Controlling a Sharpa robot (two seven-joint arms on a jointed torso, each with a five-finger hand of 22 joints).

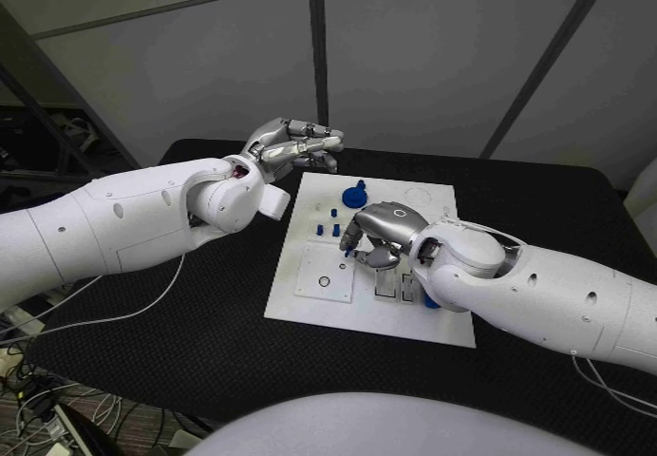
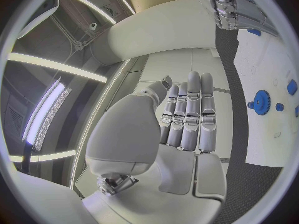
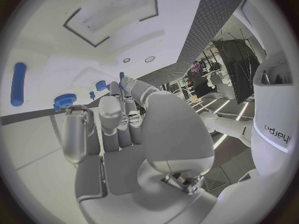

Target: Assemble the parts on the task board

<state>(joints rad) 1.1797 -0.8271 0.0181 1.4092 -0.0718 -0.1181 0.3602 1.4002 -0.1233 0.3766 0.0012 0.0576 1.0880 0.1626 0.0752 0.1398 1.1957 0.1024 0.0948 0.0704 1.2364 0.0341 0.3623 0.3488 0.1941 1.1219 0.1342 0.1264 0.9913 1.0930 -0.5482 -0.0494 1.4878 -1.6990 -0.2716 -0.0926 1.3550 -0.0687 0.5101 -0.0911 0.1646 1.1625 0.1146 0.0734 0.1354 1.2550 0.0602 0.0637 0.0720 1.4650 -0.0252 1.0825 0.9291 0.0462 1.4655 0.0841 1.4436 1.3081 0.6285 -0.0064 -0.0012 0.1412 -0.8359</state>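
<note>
a flat white rectangular task board (image 1: 309, 299) lies in the middle of a black, finely textured table (image 1: 164, 332). the board is smooth and matte, with shallow round recesses and a raised square panel near its front left corner.

on the far part of the board sits a round blue gear (image 1: 355, 197) with a toothed rim. just in front of it stand a few small blue pegs (image 1: 328, 228). a long blue cylinder (image 3: 18, 83) lies flat on the white surface in the right wrist view.

the left hand (image 1: 290, 144), silver and metallic, hovers above the table's far edge beside the board's far left corner. its fingers are straight and held side by side, holding nothing.

the right hand (image 1: 380, 231) is over the middle of the board, fingers curled downward. it holds a small blue peg between its fingertips. pale grey slotted blocks (image 1: 392, 285) sit just beside it.
</note>
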